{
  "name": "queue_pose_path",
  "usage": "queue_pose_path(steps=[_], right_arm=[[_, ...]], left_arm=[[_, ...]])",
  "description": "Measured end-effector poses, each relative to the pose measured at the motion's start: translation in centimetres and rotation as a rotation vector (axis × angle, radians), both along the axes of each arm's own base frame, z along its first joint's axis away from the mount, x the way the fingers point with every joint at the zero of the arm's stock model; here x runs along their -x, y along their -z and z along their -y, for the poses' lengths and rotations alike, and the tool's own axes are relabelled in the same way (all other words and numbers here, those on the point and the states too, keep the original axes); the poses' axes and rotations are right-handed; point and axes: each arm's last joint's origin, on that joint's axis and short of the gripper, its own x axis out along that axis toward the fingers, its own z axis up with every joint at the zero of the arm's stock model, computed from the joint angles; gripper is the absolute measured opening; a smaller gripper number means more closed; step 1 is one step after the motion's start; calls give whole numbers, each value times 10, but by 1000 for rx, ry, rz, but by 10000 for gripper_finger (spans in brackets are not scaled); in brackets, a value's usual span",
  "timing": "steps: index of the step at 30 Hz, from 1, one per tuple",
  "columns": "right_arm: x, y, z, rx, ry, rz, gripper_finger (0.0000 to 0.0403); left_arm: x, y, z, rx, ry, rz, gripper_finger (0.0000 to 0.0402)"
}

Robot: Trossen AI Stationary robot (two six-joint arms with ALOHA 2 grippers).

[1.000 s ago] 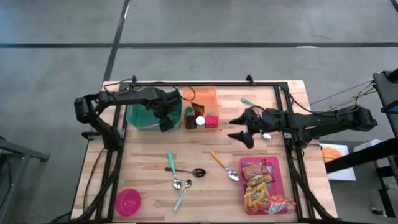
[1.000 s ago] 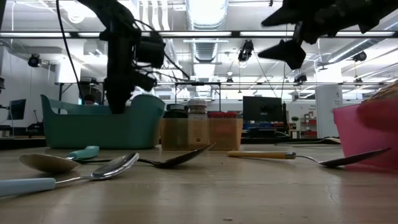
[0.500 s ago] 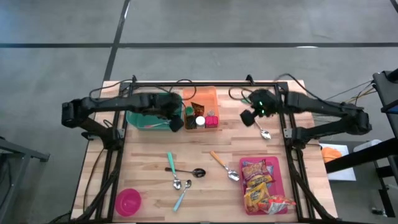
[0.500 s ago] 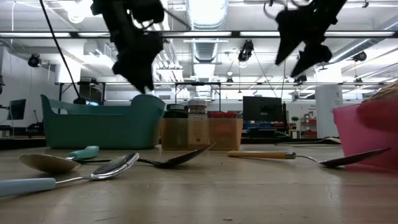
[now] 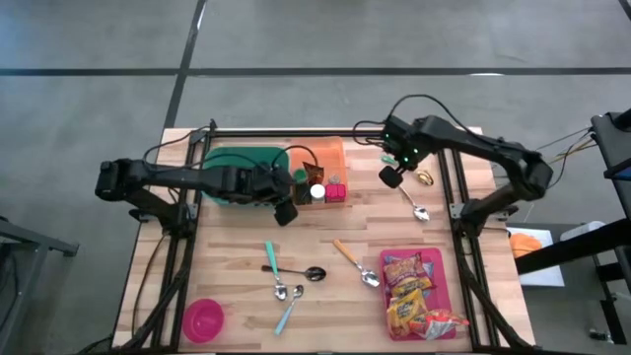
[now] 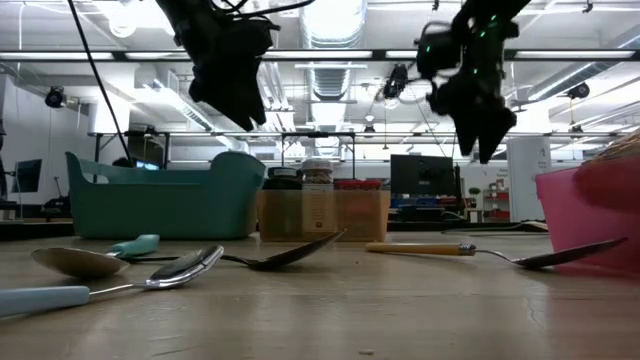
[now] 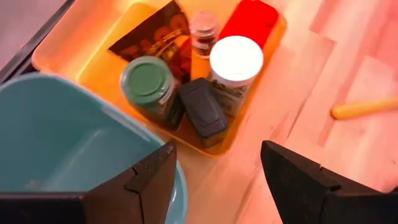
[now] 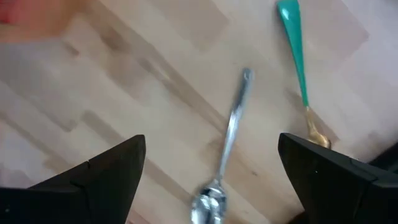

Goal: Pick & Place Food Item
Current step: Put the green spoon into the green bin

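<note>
— Wooden table [image 5: 325,212] first, the biggest thing here. What sits on it?

— At the far side a teal tub [image 5: 229,170], with an orange tray [image 5: 330,156] just beside it holding a green-lidded jar [image 7: 148,84], a white-lidded jar [image 7: 235,62], a dark snack pouch [image 7: 152,38] and a red packet [image 7: 252,18]. Near my right corner a pink tray [image 5: 414,291] carries the snack packets [image 5: 409,286]. A pink bowl [image 5: 203,319] stands at the near left corner.

— And your arms?

— My left gripper [image 5: 283,205] hangs above the table where the tub meets the orange tray. Its fingers [image 7: 152,180] stand apart, and nothing is between them. My right gripper [image 5: 391,176] is raised over the far right of the table, its fingers [image 8: 99,171] spread wide and empty.

— Smaller things?

— Under my right gripper lies a silver spoon [image 8: 224,149], with a teal-handled spoon [image 8: 297,56] beside it. Mid-table lie a wooden-handled spoon [image 5: 353,262], a black spoon [image 5: 296,271] and two more teal-handled ones [image 5: 279,286].
</note>
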Motion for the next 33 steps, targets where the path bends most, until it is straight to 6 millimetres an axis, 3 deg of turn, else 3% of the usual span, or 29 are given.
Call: queue_pose_path(steps=[8,18,33], right_arm=[[7,28,31,-71,24,-119,364],[36,44,68,-161,157,-123,364],[37,90,86,-307,211,-253,364]], left_arm=[[5,3,0,8,-43,-51,236],[7,4,0,-4,-21,-81,236],[7,4,0,-5,-19,-82,236]])
